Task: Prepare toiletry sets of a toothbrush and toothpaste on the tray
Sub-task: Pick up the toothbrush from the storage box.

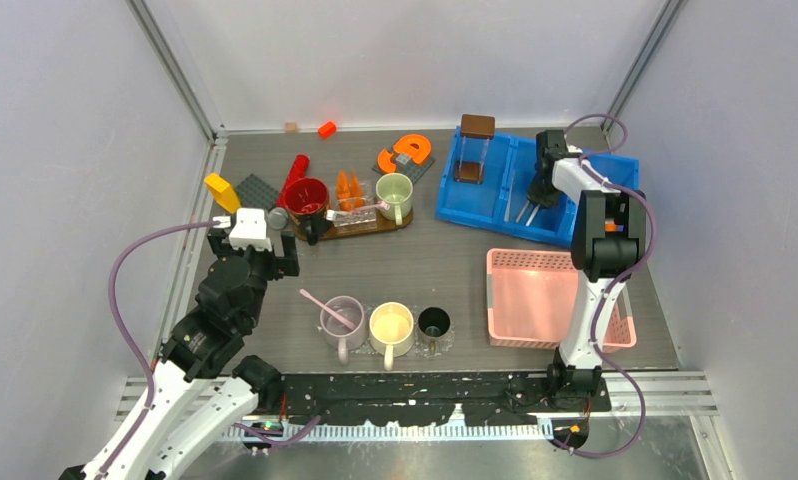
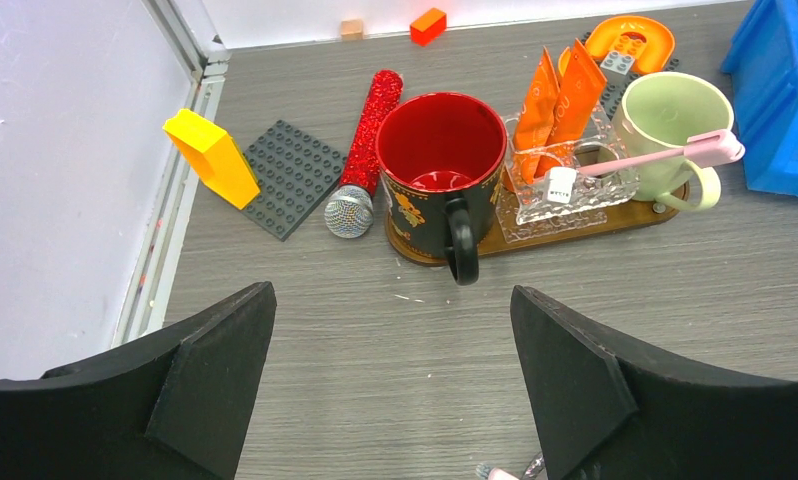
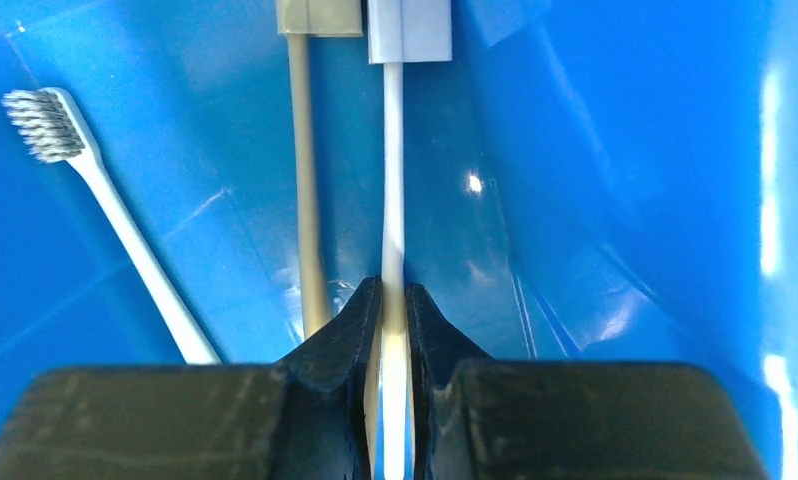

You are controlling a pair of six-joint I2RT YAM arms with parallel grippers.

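Observation:
My right gripper (image 3: 393, 292) is down in the blue bin (image 1: 480, 212), shut on the handle of a white toothbrush (image 3: 393, 170). A beige toothbrush (image 3: 305, 180) and another white one (image 3: 125, 230) lie beside it. My left gripper (image 2: 393, 300) is open and empty, above bare table in front of the brown tray (image 2: 615, 218). The tray holds a red mug (image 2: 441, 140), a glass holder with orange toothpaste tubes (image 2: 560, 95) and a green mug (image 2: 670, 110). A pink toothbrush (image 2: 655, 157) lies across the holder and the green mug.
A pink basket (image 1: 535, 295) stands at the right front. A pink mug (image 1: 342, 318) with a pink toothbrush, a cream mug (image 1: 392, 325) and a black cup (image 1: 434, 323) stand at the front. A red microphone (image 2: 365, 130), grey baseplate (image 2: 293, 175) and yellow block (image 2: 210, 155) lie left of the tray.

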